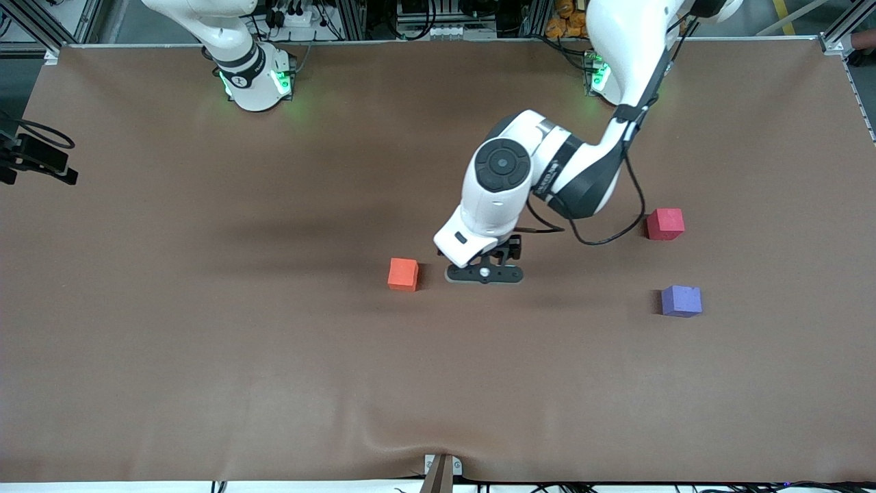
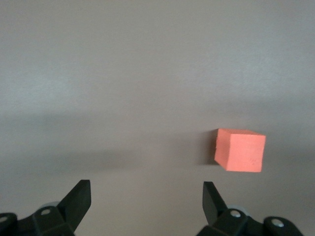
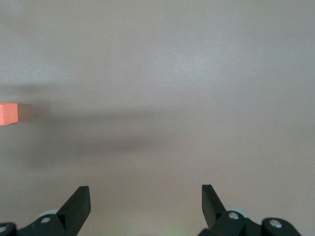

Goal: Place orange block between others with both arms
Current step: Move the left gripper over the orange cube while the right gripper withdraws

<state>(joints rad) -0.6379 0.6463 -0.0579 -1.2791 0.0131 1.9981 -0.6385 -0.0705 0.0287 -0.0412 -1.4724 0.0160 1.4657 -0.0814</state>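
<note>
We note the orange block (image 1: 403,274) mid-bench, untouched; the pinkish-red cube (image 1: 665,224) and purple-blue cube (image 1: 681,300) sit toward the left arm's end; left end effector (image 1: 484,274) hovers beside the block, fingers spread; right end effector (image 3: 145,206) spread, arm waiting; we should centre over the block before descending.

Orange block (image 3: 8,113) perhaps half cut off in right wrist view
</note>
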